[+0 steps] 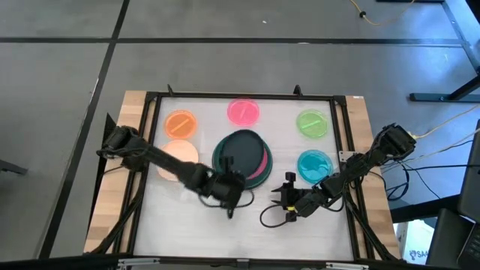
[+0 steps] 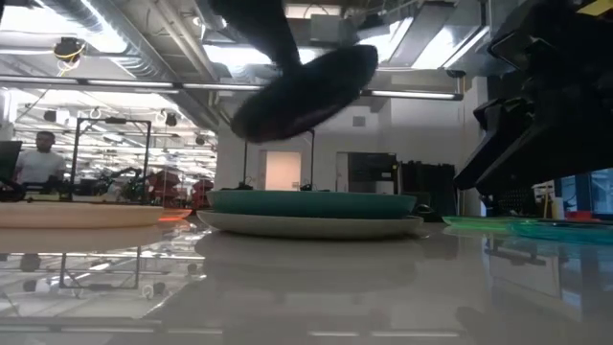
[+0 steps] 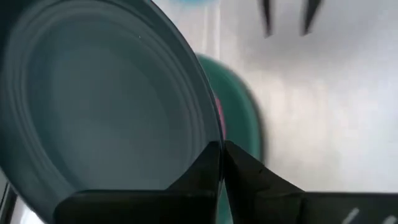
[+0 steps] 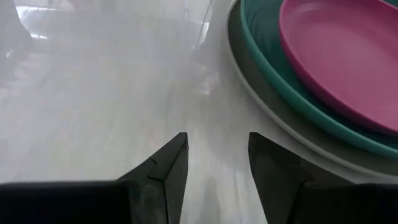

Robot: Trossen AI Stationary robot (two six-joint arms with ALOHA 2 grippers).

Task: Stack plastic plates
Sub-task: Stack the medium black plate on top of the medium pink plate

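Both arms are dark, near black, built of slim jointed links with chunkier blocks at the shoulders. Black cables loop loose beside the right arm. The left gripper (image 3: 221, 163) ends in two matte black wedge-shaped fingers; the right gripper (image 4: 217, 155) shows the same tapered black pair.

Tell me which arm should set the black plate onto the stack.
Left. Its tool is shut on the black plate's rim and holds it tilted above the magenta plate on the stack. The right tool is open and empty beside the stack.
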